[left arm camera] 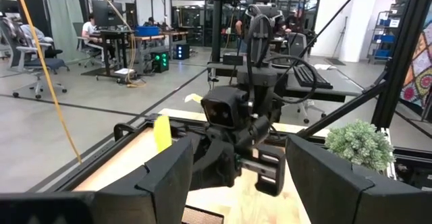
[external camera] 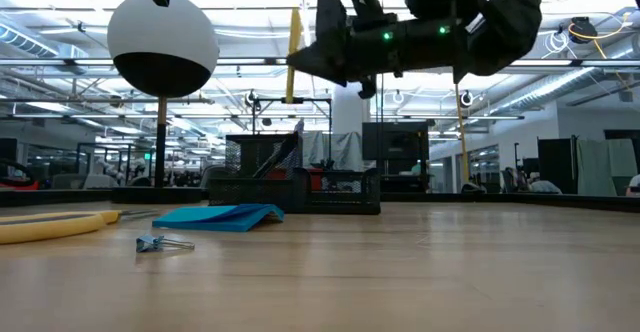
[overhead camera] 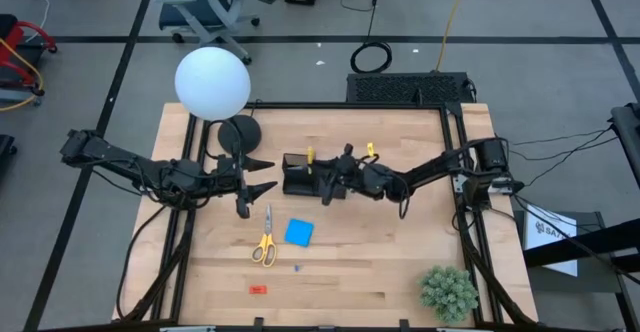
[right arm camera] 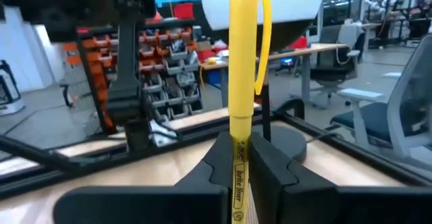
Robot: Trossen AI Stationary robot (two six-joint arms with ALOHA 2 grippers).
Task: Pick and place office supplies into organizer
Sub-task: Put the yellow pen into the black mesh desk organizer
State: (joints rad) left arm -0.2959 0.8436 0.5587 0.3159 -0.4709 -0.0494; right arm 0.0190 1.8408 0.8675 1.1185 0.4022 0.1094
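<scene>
My right gripper [right arm camera: 241, 163] is shut on a yellow highlighter pen [right arm camera: 241, 62] and holds it in the air over the black organizer [overhead camera: 296, 179] near the table's middle. In the low view the pen [external camera: 295, 52] stands upright well above the organizer [external camera: 295, 190]. My left gripper [overhead camera: 270, 175] waits open just left of the organizer, with nothing between its fingers [left arm camera: 162, 177]. The yellow-handled scissors [overhead camera: 265, 244], blue pad [overhead camera: 298, 232], a small clip [overhead camera: 297, 268] and a red piece [overhead camera: 258, 289] lie flat on the table nearer the front edge. My right gripper pinches the pen's barrel at its printed lower part [right arm camera: 239, 158] between its two fingers. The fingers come about level from the table's right and lie across the pen. The pen stands upright, its clip end [right arm camera: 263, 48] up, lifted clear of the organizer and table.
A lamp with a white globe [overhead camera: 212, 82] and a round black base [overhead camera: 240, 132] stands at the far left, close behind my left gripper. A green plant ball [overhead camera: 447, 290] sits at the near right corner. A black frame [overhead camera: 455, 132] edges the table.
</scene>
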